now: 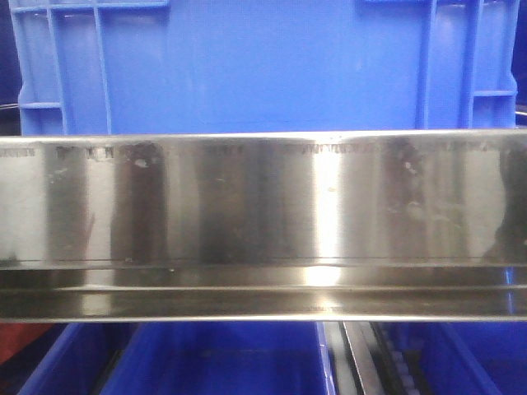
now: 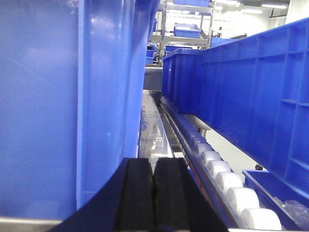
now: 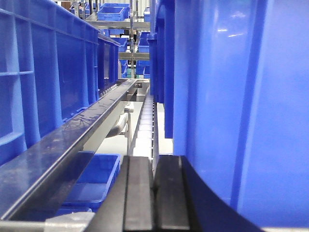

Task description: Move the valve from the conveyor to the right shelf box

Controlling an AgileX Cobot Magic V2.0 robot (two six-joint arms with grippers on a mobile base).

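Shiny brushed-steel right shelf (image 1: 263, 222) rail, horizontal, blue box (image 1: 263, 66) on it behind the rail.

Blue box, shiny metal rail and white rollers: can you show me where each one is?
blue box (image 1: 247, 66): front view, on its flat front wall.
shiny metal rail (image 1: 247, 206): front view, on its brushed face.
white rollers (image 2: 241, 198): left wrist view, on one roller's rounded top.

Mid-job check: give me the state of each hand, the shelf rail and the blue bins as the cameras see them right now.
Left hand: shut, nothing between the pads.
Right hand: shut, holding nothing.
Shelf rail: level, bare steel, right in front of the front camera.
Blue bin: sitting upright behind the rail; contents hidden.
Valve: not in view.
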